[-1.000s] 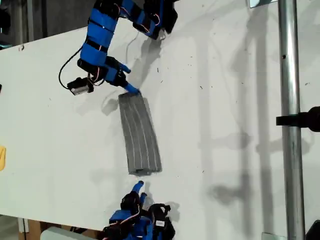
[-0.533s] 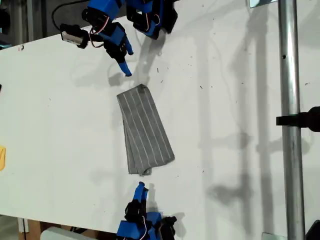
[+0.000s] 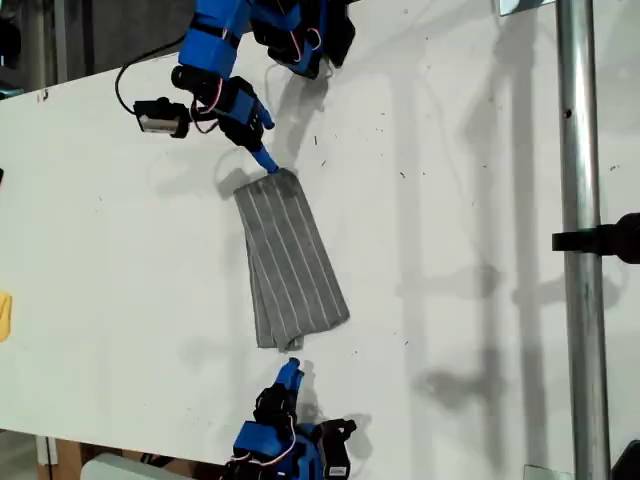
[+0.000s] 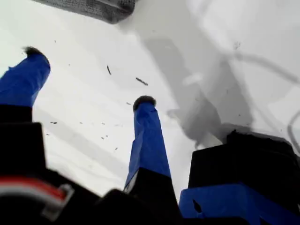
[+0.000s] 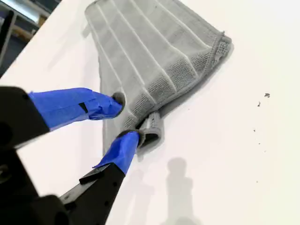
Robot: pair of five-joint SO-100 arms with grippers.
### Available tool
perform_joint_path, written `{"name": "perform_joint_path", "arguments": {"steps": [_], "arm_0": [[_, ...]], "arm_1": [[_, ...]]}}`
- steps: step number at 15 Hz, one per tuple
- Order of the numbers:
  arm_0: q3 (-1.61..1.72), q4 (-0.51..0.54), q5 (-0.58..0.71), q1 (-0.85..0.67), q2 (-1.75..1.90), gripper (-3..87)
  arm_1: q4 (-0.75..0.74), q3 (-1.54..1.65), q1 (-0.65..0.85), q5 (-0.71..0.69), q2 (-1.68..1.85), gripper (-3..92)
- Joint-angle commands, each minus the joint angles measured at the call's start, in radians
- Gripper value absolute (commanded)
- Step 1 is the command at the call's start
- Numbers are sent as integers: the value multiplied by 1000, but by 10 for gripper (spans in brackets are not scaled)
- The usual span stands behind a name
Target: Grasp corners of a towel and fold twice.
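Scene: the towel (image 3: pixel 290 265) lies flat on the tabletop (image 3: pixel 450 200) as a long, narrow, folded strip. In the exterior view it runs from about 12 o'clock down to 6.
First pincer: my first pincer (image 3: pixel 263 158) sits at the towel's 11 o'clock end in the exterior view. Its wrist view shows it spread wide (image 4: pixel 84 77), holding nothing, with bare tabletop between the tips and the cloth edge.
Second pincer: my second pincer (image 3: pixel 290 372) is at the 6 o'clock end, parted only a little (image 5: pixel 123 119). The tips are right at the hem beside a small tab of cloth, the near corner (image 5: pixel 152 129), and I don't think it's clamped yet.
Step, my guess: getting both end corners before the next fold.
Tip: move the first pincer onto the far corner (image 3: pixel 285 178) and go low enough to catch every layer.
Tip two: open the second one wider so it gets the whole hem, not just that tab.
Watch out: pushing sideways will bunch up or skew the strip.
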Motion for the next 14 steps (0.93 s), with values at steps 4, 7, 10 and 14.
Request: {"name": "perform_joint_path", "arguments": {"steps": [4, 7, 10, 14], "arm_0": [[-250, -236, -135, 100, -638, 219], [-433, -244, -239, 206, -910, 244], [-670, -176, -262, 238, -1134, 258], [-672, -290, -212, 153, -1282, 236]], "arm_1": [[-179, -155, 5, -143, -321, 387], [-224, -155, 35, -201, -374, 387], [-258, -135, 46, -232, -394, 383], [-347, -103, 51, -293, -469, 370]]}}
